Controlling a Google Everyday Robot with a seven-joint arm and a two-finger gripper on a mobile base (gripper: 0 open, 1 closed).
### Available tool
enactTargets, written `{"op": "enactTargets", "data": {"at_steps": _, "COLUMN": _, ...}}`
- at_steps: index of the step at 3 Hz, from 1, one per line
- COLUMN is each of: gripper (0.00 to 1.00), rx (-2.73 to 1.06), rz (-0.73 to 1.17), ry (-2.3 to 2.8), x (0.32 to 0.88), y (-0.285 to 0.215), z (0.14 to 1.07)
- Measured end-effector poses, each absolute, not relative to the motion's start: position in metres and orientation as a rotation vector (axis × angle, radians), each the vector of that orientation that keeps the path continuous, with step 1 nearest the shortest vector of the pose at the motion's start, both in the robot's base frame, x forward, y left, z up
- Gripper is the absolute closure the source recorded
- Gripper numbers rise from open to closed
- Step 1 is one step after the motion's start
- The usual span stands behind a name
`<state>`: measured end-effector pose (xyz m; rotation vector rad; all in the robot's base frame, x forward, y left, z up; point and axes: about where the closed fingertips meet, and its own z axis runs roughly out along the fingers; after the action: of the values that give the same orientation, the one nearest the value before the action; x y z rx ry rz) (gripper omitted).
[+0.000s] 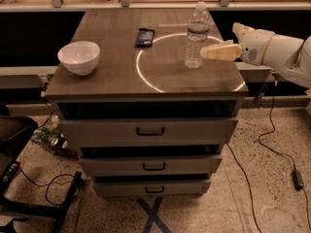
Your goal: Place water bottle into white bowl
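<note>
The water bottle (pixel 197 35), clear and ribbed with a white cap, stands upright on the right half of the cabinet top (pixel 112 76). The white bowl (pixel 79 57) sits near the top's left front corner, far from the bottle. My gripper (pixel 208 52) reaches in from the right on a white arm, its pale fingers pointing left, with the tips right beside the bottle's lower right side. The bottle still stands on the surface.
A small dark flat object (pixel 145 37) lies on the top between bowl and bottle. A bright ring of light (pixel 146 79) marks the surface. The cabinet has three drawers (pixel 149 131). Cables (pixel 272 144) run across the floor at right, and a dark stand (pixel 19 149) is at left.
</note>
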<state>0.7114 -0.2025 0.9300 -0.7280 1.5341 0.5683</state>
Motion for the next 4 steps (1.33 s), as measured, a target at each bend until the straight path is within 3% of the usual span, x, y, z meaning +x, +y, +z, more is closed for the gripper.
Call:
{"op": "enactTargets", "data": {"at_steps": 3, "gripper": 0.00, "rx": -0.760, "rz": 0.626, "ry": 1.447, "x": 0.737, "y": -0.170, "z": 0.933}}
{"op": "enactTargets", "data": {"at_steps": 4, "gripper": 0.18, "rx": -0.770, "rz": 0.646, "ry": 1.439, "x": 0.741, "y": -0.160, "z": 0.932}}
